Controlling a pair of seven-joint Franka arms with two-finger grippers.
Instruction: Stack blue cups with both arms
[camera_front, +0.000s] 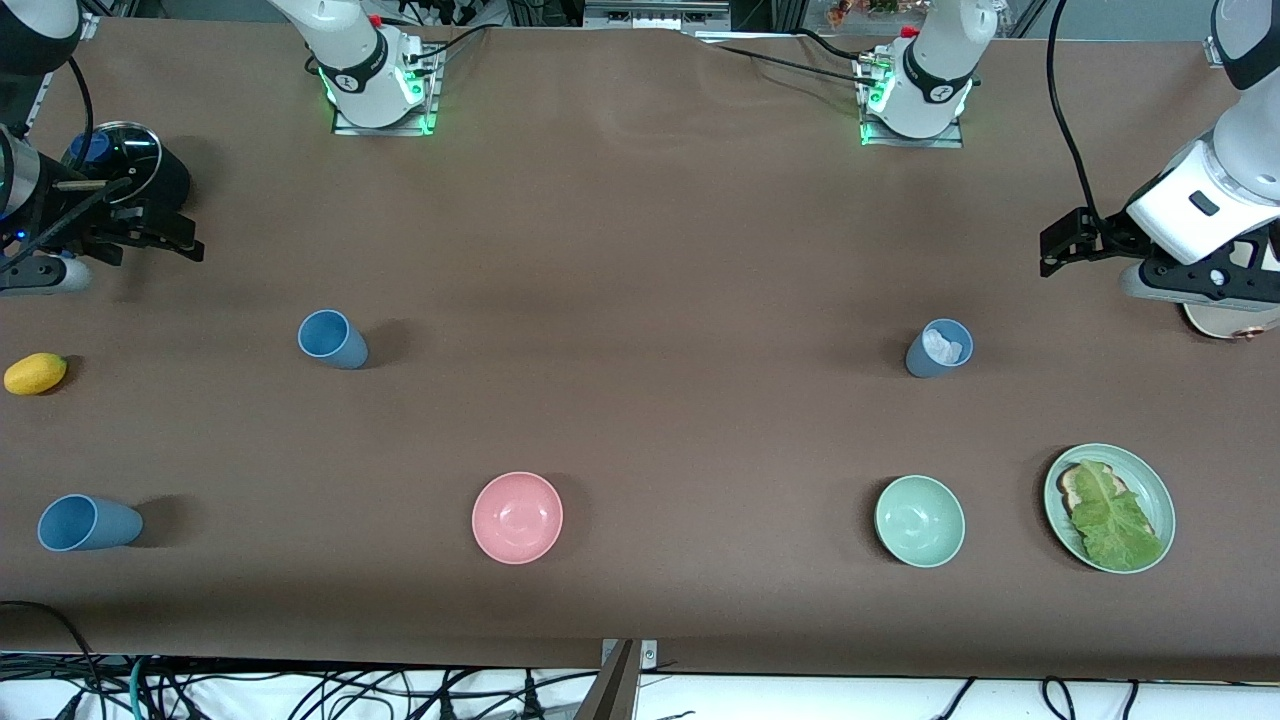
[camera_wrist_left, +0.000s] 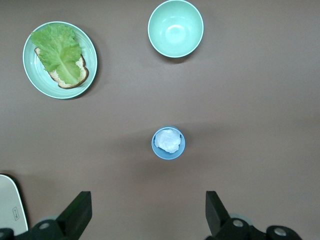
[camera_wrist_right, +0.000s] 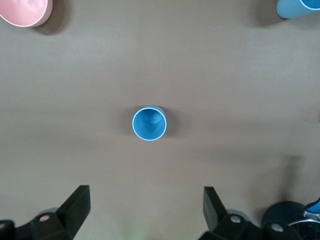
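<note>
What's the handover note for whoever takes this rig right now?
Left gripper: open, empty, over the left arm's end of the table.
Right gripper: open, empty, over the right arm's end.
Three small blue plastic cups, all apart: empty upright cup toward the right arm's end; second blue cup nearer the front camera at that end; grey-blue cup with something white inside, toward the left arm's end.
Done: nothing stacked.
Left: grasp cups, stack them.

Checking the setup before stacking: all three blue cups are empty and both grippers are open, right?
Not quite. The blue cup toward the left arm's end holds something white, as the left wrist view shows. The other two blue cups look empty; left gripper and right gripper are open.
</note>
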